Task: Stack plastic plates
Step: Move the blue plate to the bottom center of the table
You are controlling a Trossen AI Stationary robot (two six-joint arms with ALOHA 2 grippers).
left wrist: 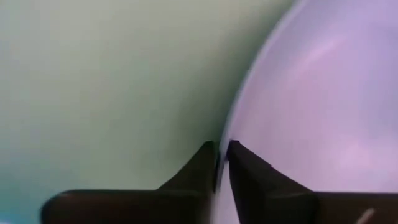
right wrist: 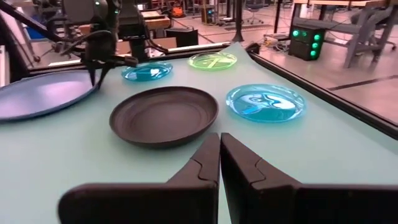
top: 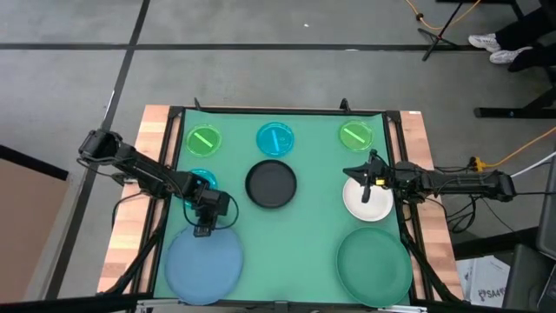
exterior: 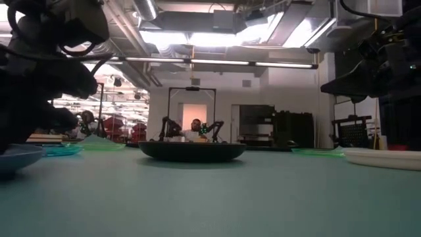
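The fingers (left wrist: pixel 208 163) of the left gripper (top: pixel 202 230) stood nearly together, a thin slit between them; they sat right at the rim of the large blue plate (top: pixel 204 266), near the table's front left corner, closing on that edge, which lay in the slit. The right gripper (right wrist: pixel 219 146) had its fingers narrowly pressed together and empty; it hovered over the white plate (top: pixel 367 198) at the right side.

Outward from there, the black plate (top: pixel 271 183) sat in the middle of the green mat (top: pixel 304 252); the dark green plate (top: pixel 373 266) lay at the front right; two cyan small plates (top: pixel 275 137) (top: pixel 202 179) and two bright green ones (top: pixel 204 139) (top: pixel 355 134) lay toward the back and left, all apart, none stacked.

To do the step well, I judged, the left fingers should close firmly on the rim with one finger under the lip before lifting; a thin plastic edge would likely slip or flex, so a slow, level lift seemed wise; the large plates made the soundest base.
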